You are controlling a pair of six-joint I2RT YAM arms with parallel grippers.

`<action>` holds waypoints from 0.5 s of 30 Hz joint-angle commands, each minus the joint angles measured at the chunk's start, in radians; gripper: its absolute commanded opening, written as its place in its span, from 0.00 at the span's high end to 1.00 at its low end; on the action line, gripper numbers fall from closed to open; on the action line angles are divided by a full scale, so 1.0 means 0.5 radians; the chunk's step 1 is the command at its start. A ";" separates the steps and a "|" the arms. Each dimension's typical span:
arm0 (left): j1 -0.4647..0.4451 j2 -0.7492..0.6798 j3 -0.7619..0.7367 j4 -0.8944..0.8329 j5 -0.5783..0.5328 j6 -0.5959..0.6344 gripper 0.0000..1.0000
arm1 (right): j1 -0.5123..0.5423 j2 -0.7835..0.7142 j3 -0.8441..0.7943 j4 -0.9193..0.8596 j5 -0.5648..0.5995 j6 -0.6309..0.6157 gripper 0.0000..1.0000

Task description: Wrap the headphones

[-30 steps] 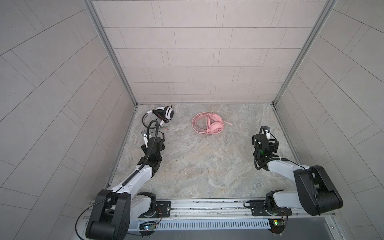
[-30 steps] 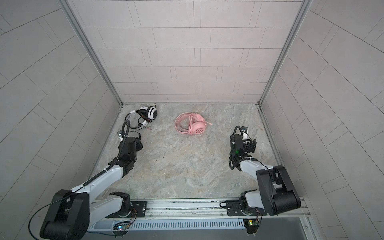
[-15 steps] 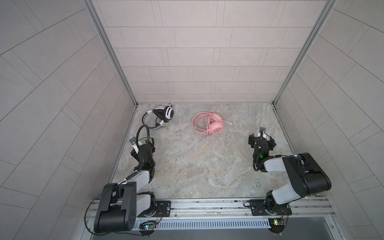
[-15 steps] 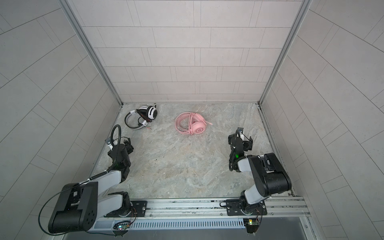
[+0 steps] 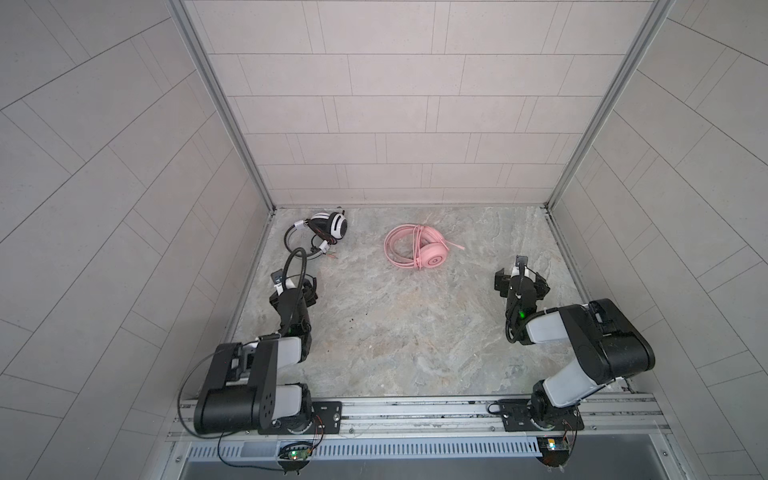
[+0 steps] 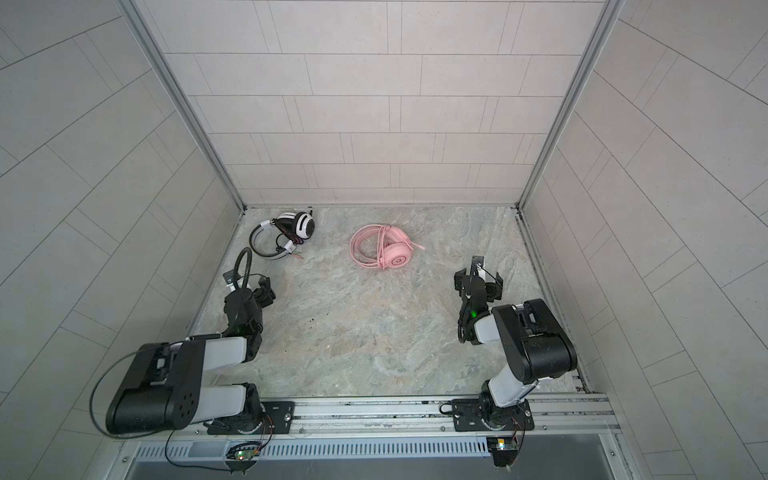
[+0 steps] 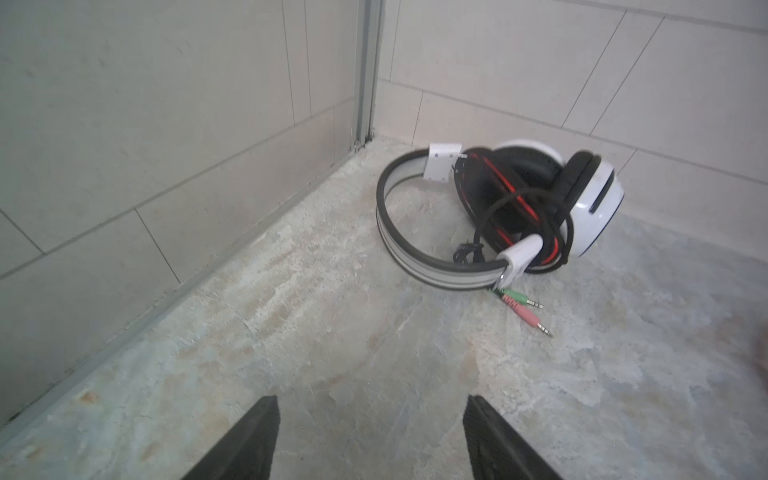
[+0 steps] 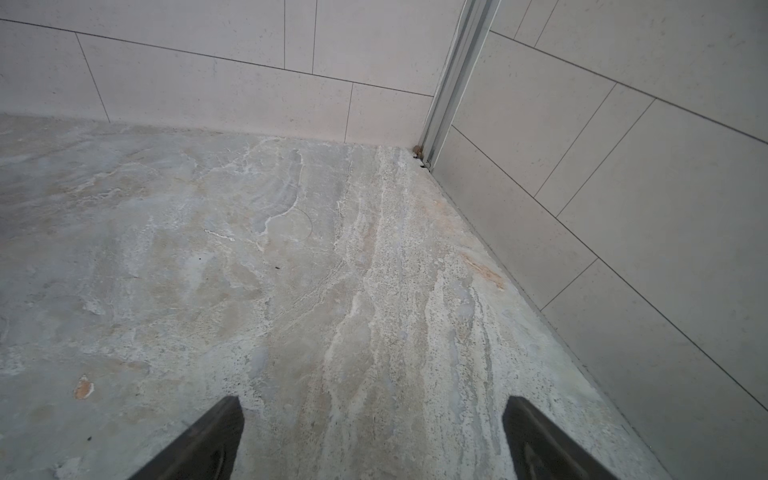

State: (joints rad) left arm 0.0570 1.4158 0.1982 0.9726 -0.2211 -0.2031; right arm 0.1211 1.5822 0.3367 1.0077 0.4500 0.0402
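Observation:
The white-and-black headphones [image 5: 329, 225] [image 6: 297, 226] [image 7: 590, 195] lie in the far left corner, their black-and-red cable wound round the ear cups, green and pink plugs [image 7: 524, 309] resting on the floor. The pink headphones [image 5: 420, 249] [image 6: 384, 249] lie near the back middle with the pink cable coiled over them. My left gripper [image 5: 294, 286] [image 6: 248, 291] [image 7: 370, 401] is open and empty, low over the floor a short way in front of the white-and-black set. My right gripper [image 5: 519, 279] [image 6: 478, 280] [image 8: 372, 401] is open and empty, right of the pink set.
Tiled walls close the stone floor [image 5: 395, 332] on three sides, with metal corner posts [image 7: 365, 70] [image 8: 453, 79]. The left arm sits close to the left wall. A metal rail [image 5: 415, 409] carrying both arm bases runs along the front edge.
Both arms still reach out over the floor about as far as before. The left gripper has pulled away from the white-and-black headphones and its jaws have widened a little.

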 commanded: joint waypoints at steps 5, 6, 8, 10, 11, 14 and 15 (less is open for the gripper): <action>0.026 0.219 0.157 0.120 0.318 0.163 0.08 | -0.007 0.013 0.015 0.041 -0.001 -0.025 0.01; 0.021 0.204 0.177 0.037 0.307 0.173 0.06 | -0.007 0.011 0.015 0.044 -0.001 -0.025 0.01; 0.015 0.260 0.177 0.109 0.345 0.190 0.00 | -0.006 0.011 0.018 0.041 -0.001 -0.025 0.01; 0.015 0.375 0.175 0.346 0.377 0.200 0.00 | -0.006 0.011 0.016 0.039 -0.001 -0.025 0.01; 0.020 0.360 0.174 0.307 0.399 0.198 0.00 | -0.006 0.013 0.014 0.041 -0.001 -0.025 0.01; 0.014 0.316 0.256 0.123 0.406 0.215 0.00 | -0.008 0.011 0.014 0.042 -0.003 -0.025 0.01; 0.011 0.343 0.258 0.172 0.425 0.227 0.00 | -0.007 0.011 0.017 0.041 -0.001 -0.024 0.01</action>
State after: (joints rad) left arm 0.0631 1.5787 0.2947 1.0386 -0.0410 -0.1135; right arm 0.1211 1.5822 0.3367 1.0149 0.4488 0.0368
